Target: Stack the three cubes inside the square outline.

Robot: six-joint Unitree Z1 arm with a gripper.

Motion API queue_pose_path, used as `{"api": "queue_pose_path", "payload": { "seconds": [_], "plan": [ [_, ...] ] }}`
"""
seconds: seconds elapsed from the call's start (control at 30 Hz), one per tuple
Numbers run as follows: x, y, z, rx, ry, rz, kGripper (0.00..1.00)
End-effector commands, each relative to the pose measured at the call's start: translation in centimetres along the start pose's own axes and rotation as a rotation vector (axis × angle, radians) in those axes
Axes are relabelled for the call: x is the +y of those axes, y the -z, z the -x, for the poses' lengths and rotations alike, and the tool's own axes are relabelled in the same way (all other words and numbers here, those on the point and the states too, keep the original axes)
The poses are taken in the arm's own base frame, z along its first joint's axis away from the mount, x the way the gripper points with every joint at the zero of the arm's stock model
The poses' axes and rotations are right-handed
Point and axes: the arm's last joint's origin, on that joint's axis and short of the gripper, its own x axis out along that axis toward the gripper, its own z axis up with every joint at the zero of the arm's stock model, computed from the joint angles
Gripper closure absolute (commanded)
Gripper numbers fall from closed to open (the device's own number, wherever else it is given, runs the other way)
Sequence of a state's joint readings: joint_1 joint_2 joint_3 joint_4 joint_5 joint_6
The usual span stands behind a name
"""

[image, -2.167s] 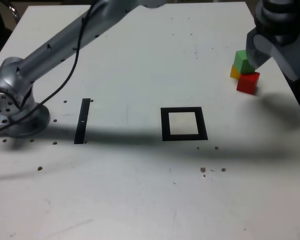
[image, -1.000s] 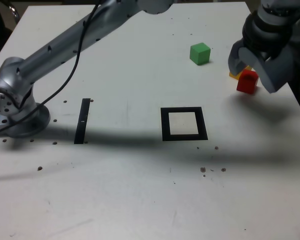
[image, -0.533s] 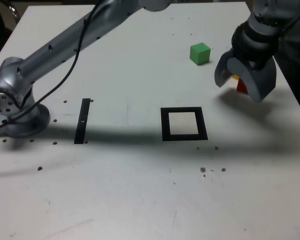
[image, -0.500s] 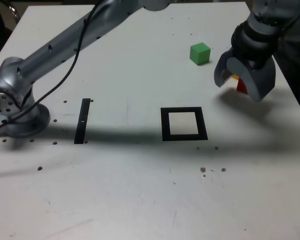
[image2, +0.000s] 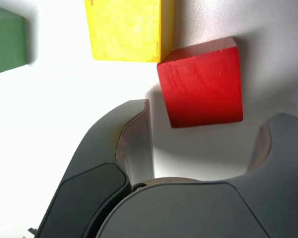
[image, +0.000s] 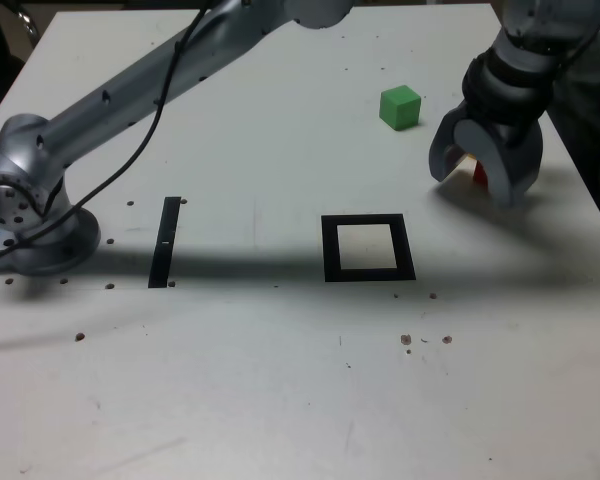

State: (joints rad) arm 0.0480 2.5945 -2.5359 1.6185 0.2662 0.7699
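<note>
**Jaws straddling the red cube near the table's far right corner**

We start with the small solid red cube (image2: 201, 85), which sits on the white tabletop (image: 280, 380) toward its far right corner in the exterior view, close to the right edge. In that view only a sliver of red (image: 479, 174) shows between the grey fingers. The wrist view tells us more: the cube lies at the mouth of the gripper (image2: 201, 134), ahead of the fingertips rather than deep between them, and it is turned slightly askew to the finger faces. The jaws are spread wider than the cube, with a gap on each side, so nothing is pinched yet.

Touching one corner of the red cube, on the side away from the gripper, is the small solid yellow cube (image2: 126, 29). We judge this the thing to watch: a further advance along the jaw axis could push the red cube against the yellow one.

The small solid green cube (image: 400, 107) stands apart, farther toward the middle of the far edge.

The thick black square outline with a white centre (image: 368, 247) lies empty near the middle of the tabletop, well apart from all three cubes, nearer the front. A thin black strip (image: 165, 241) lies toward the left edge.

We judge the stacking has not yet begun.
</note>
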Motion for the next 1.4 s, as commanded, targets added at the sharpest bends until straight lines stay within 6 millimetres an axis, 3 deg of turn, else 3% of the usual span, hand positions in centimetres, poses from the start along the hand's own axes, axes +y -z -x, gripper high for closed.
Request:
{"api": "queue_pose_path", "payload": {
  "seconds": [0.0, 0.17, 0.33, 0.7, 0.9, 1.13, 1.37],
  "plan": [
    [0.3, 0.1, -0.5, 0.004, 0.011, 0.008, 0.39],
    [0.7, 0.3, -0.6, -0.002, 0.009, 0.019, 0.43],
    [1.2, 0.4, -0.2, -0.020, -0.023, 0.035, 0.58],
    [1.4, 0.2, 0.3, -0.083, -0.013, 0.068, 0.80],
    [1.1, 0.6, 0.6, -0.075, 0.007, 0.069, 0.84],
    [-0.7, 2.1, 3.0, -0.035, 0.003, 0.063, 0.85],
    [-4.7, 4.5, 6.3, 0.005, -0.007, 0.117, 0.85]
  ]
}}
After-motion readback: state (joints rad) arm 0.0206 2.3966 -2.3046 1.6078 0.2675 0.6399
